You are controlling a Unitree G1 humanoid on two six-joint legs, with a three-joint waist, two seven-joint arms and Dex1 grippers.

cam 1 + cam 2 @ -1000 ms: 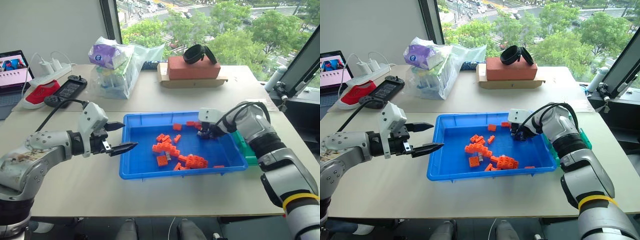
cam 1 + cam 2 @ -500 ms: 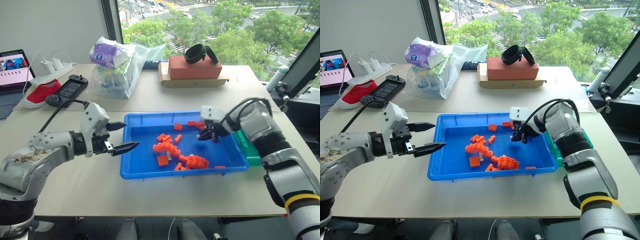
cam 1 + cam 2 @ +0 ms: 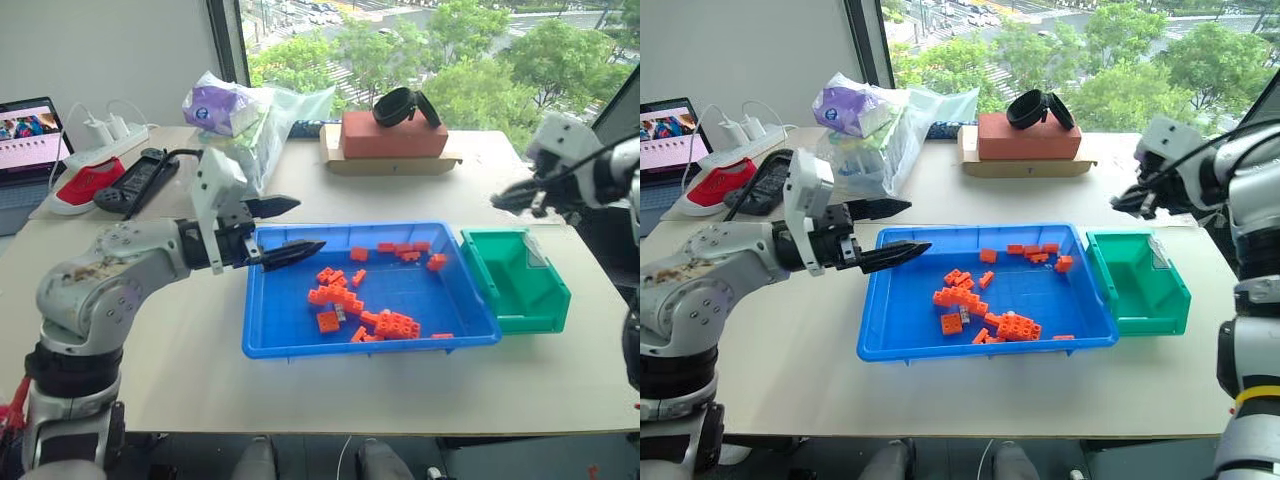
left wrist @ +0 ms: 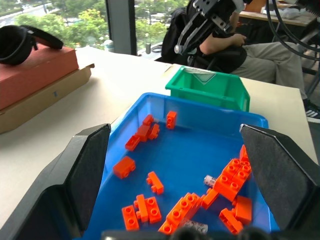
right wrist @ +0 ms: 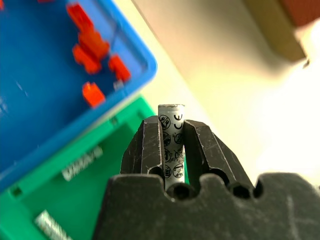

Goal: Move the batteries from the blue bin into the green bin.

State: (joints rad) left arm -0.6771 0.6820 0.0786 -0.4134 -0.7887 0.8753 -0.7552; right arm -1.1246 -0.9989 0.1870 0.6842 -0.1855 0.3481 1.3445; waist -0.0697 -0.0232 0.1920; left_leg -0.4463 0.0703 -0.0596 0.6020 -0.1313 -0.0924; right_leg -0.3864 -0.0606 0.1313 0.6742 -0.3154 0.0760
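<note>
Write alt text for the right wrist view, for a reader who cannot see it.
The right gripper has its jaws shut on a silvery battery, held upright above the green bin. Two more batteries lie in that bin, and beside it is a corner of the blue bin with orange toy bricks.

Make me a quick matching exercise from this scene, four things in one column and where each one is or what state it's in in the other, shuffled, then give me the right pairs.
Things:
1. battery
2. orange bricks
3. left gripper
4. green bin

Places or states:
A. lying inside the blue bin
B. open, over the blue bin's left end
C. clamped between the right gripper fingers
D. sitting against the blue bin's right end

Pairs: 1-C, 2-A, 3-B, 4-D
</note>
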